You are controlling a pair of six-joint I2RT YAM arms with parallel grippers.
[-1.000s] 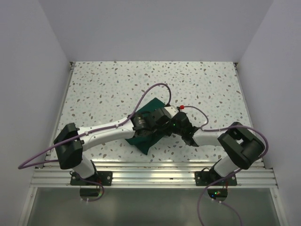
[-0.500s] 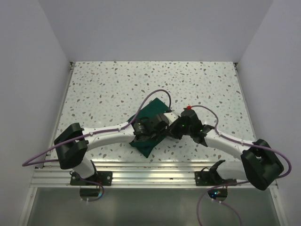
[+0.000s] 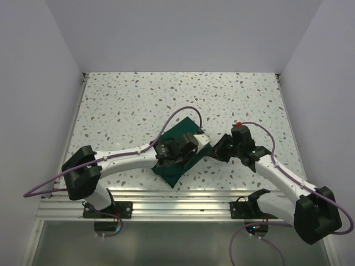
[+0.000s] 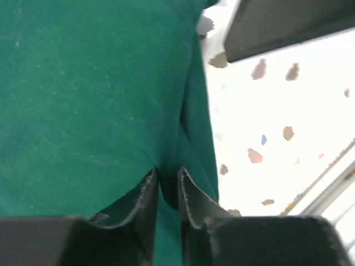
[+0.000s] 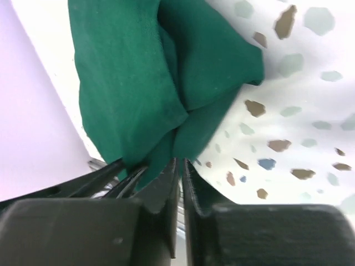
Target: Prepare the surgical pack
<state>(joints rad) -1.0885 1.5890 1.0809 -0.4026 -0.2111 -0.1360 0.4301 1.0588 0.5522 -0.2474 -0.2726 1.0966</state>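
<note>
Dk-green cloth surgical pack (image 3: pixel 173 170) is being kept as a compact folded bundle, approx. square, turned diamond-wise, lying flat on the speckled table (image 3: pixel 127 100), centre-front. Overlapping folds & creases are being shown at its edge.

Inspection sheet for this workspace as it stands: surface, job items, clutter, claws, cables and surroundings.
Surface: speckled white table, no spills seen.
Job's things: surgical pack, a dark green folded bundle near the table's front middle; contents hidden.
Clutter: nothing seen.
Grippers: left claw down on the pack, jaws a slit apart with cloth in the gap; grip unclear. Right claw at the pack's corner, jaws almost together, no cloth seen between them.
Cables: purple cables loop from both arms; one arcs above the pack's far corner.
Surroundings: plain white walls on three sides; metal rail along the near edge.
</note>
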